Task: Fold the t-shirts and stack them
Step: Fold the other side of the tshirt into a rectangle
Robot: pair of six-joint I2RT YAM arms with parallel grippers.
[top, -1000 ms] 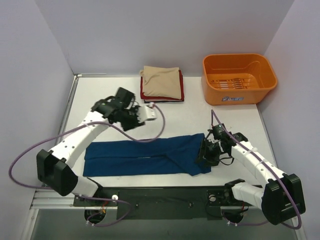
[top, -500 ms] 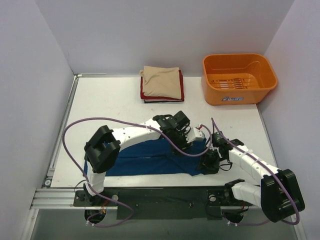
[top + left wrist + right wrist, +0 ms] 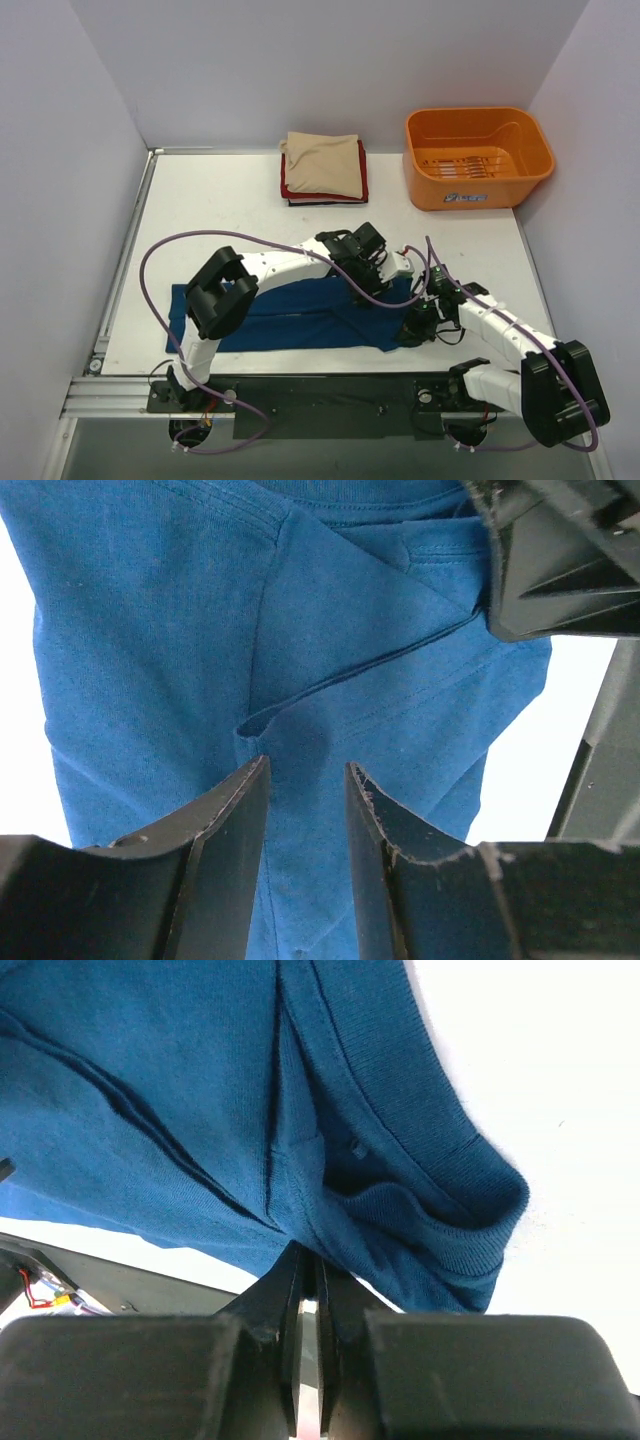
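Note:
A dark blue t-shirt (image 3: 290, 315) lies folded into a long strip across the near part of the table. My left arm reaches across it, and my left gripper (image 3: 392, 278) hangs over the strip's right end. In the left wrist view this gripper (image 3: 305, 780) is open, with blue cloth (image 3: 150, 630) below and nothing between its fingers. My right gripper (image 3: 413, 330) is at the strip's near right corner. Its jaws (image 3: 310, 1260) are shut on the edge of the blue cloth (image 3: 150, 1090), beside the ribbed collar (image 3: 440, 1230). A stack of folded t-shirts (image 3: 322, 168), beige on red on dark, sits at the back.
An orange plastic tub (image 3: 478, 155) stands at the back right. The two grippers are close together at the shirt's right end; part of the right gripper (image 3: 560, 560) shows in the left wrist view. White walls enclose the table on three sides.
My left arm has swung from the left rear of the table over to the shirt's right end. My right gripper has shut on the shirt's near right edge.

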